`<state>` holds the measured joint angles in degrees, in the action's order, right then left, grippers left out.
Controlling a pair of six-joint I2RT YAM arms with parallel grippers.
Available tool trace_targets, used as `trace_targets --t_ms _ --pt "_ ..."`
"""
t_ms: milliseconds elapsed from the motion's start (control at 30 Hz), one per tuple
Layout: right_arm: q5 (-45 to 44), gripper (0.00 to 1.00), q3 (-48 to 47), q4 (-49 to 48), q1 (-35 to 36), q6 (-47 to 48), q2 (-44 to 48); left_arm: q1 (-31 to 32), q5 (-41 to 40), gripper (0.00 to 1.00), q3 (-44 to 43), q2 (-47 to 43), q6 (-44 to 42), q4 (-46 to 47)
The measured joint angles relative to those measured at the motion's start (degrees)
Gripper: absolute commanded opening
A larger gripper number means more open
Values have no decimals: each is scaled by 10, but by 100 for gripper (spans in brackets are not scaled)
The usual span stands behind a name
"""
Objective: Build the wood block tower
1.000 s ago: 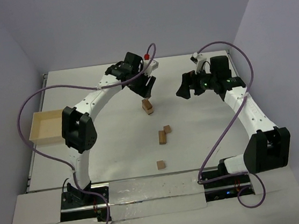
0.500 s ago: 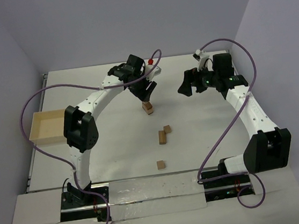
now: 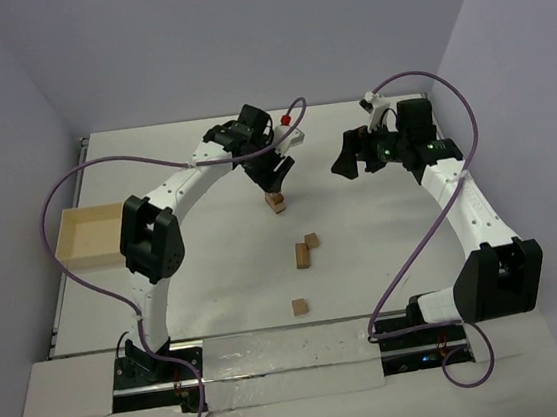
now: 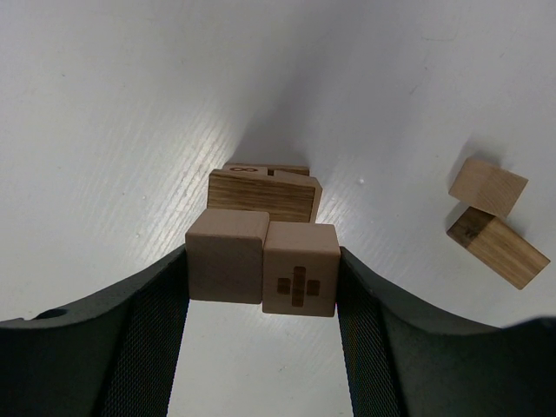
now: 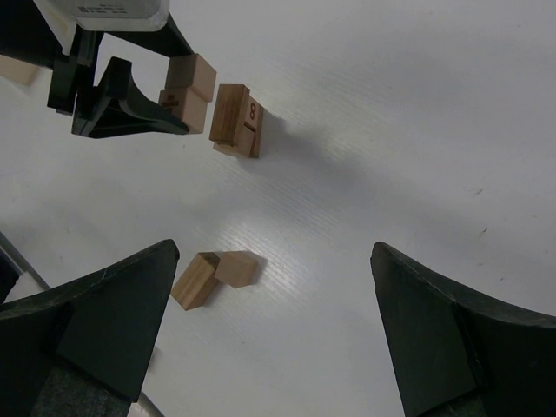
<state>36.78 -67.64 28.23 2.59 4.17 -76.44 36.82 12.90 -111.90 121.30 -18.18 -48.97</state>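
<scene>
My left gripper [image 4: 261, 262] is shut on two wood blocks side by side, a plain cube [image 4: 225, 257] and a cube with a division sign [image 4: 301, 270]. Right beneath them a longer wood block lies on top of cubes on the table as the start of the tower [image 3: 277, 205]. I cannot tell whether the held cubes touch them. In the top view the left gripper [image 3: 275, 176] hangs just over this stack. My right gripper [image 3: 352, 160] stands wide open to the right of it, with nothing between its fingers [image 5: 274, 252].
Two loose blocks [image 3: 307, 248] lie together in front of the stack, and a single cube [image 3: 299, 307] lies nearer the arm bases. A pale shallow tray [image 3: 85, 235] sits at the left table edge. Purple cables loop above both arms.
The left gripper has come down a little onto the stack with the two cubes in it. The right gripper has barely moved.
</scene>
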Motion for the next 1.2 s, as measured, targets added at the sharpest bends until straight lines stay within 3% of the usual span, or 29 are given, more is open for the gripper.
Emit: trace_targets --t_ms 1200 --pt "19 100 -3 0 0 -1 -17 6 -20 26 16 25 -26 30"
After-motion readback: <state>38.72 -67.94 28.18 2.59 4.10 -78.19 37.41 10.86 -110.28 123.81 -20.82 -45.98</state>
